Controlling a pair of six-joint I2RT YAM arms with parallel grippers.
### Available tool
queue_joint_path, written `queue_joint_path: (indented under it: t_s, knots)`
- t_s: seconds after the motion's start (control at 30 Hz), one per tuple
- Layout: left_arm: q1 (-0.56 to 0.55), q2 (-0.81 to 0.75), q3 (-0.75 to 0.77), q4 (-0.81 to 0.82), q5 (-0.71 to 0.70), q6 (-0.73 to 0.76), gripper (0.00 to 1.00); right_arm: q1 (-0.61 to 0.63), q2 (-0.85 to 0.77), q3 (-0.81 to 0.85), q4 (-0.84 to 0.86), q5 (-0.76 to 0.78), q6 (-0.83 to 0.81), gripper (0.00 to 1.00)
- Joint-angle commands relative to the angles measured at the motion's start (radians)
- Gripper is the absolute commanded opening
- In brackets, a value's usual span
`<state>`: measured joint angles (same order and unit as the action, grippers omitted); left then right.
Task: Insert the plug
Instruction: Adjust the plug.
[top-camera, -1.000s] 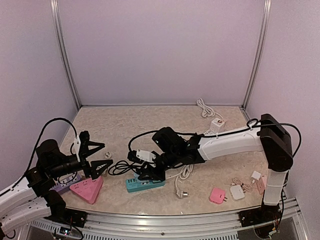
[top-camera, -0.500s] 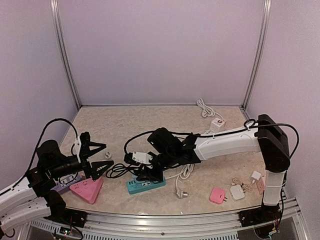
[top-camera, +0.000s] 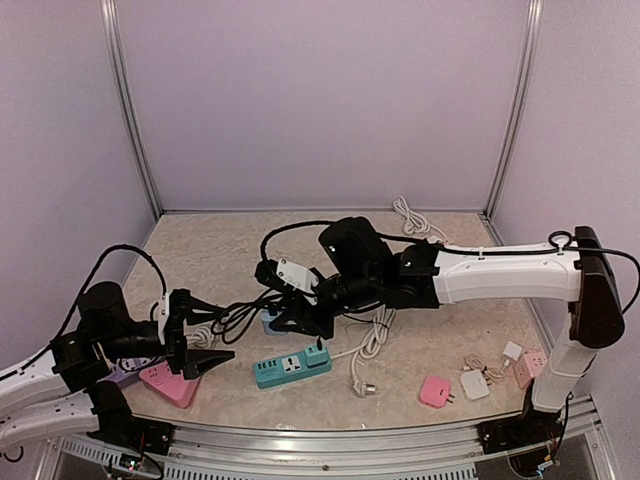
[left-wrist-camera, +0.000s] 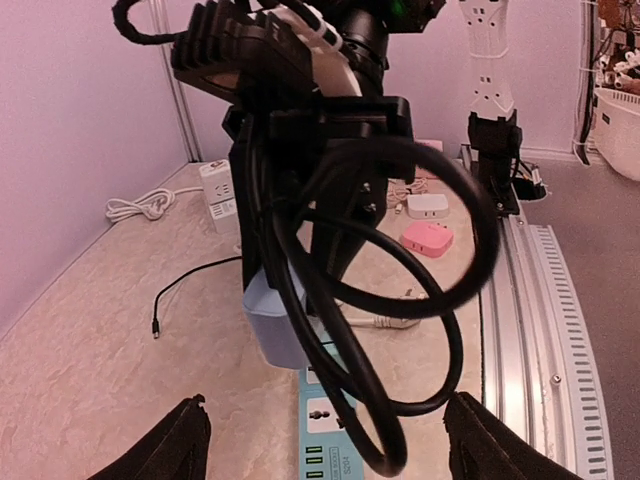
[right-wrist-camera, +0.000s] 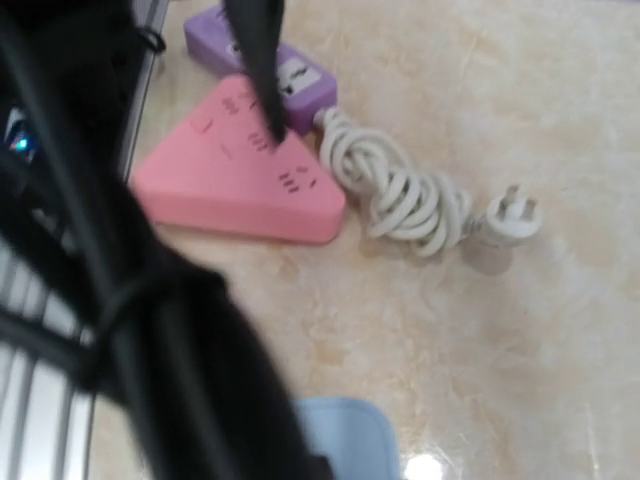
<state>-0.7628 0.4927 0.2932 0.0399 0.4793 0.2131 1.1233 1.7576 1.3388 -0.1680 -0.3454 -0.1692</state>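
Plug not distinguishable, but its coiled black cable (left-wrist-camera: 270, 220), a pale-blue block (left-wrist-camera: 272, 325) dangling below, is pinched in the right gripper (top-camera: 300, 322) above the counter (top-camera: 440, 335) beside the teal power strip (top-camera: 291, 367), likely lifted for socket alignment, while the left gripper (top-camera: 225, 332) gapes nearby, probably to assist.

Teal power strip (top-camera: 291, 367), pink triangular socket (right-wrist-camera: 235, 180), purple strip (right-wrist-camera: 310, 85), black cable (left-wrist-camera: 265, 220) — beige marbled table (top-camera: 220, 255).
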Motion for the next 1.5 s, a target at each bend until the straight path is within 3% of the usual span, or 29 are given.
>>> queue_joint_path:
  t_s: [0.0,0.23,0.67,0.83,0.93,1.1,1.33,1.37,1.4,1.47]
  knots:
    - [-0.040,0.056,0.063,-0.066,0.044,0.080,0.81,0.017,-0.075,-0.038,0.043,0.014,0.027,0.00]
    - [-0.105,0.192,0.170,-0.050,-0.008,0.086,0.79,0.056,-0.131,-0.048,0.015,0.039,-0.006,0.00]
    - [-0.189,0.366,0.218,0.188,-0.114,-0.001,0.52,0.081,-0.209,-0.087,0.000,0.037,-0.069,0.00]
    - [-0.203,0.398,0.253,0.175,-0.082,0.006,0.49,0.081,-0.207,-0.091,0.007,0.020,-0.099,0.00]
    - [-0.213,0.416,0.254,0.172,-0.076,0.008,0.36,0.081,-0.204,-0.092,0.003,0.029,-0.116,0.00]
    - [-0.214,0.423,0.262,0.148,-0.077,0.007,0.03,0.082,-0.216,-0.103,0.012,0.013,-0.116,0.00]
    - [-0.213,0.429,0.251,0.168,-0.083,0.004,0.00,0.080,-0.220,-0.110,0.010,0.044,-0.096,0.00]
    - [-0.214,0.428,0.245,0.174,-0.096,-0.001,0.00,0.079,-0.219,-0.112,0.009,0.056,-0.087,0.04]
    - [-0.212,0.427,0.239,0.181,-0.115,-0.005,0.00,0.078,-0.218,-0.114,0.008,0.066,-0.076,0.26]
    - [-0.209,0.425,0.224,0.192,-0.141,-0.011,0.00,0.076,-0.218,-0.119,0.007,0.089,-0.048,0.55]
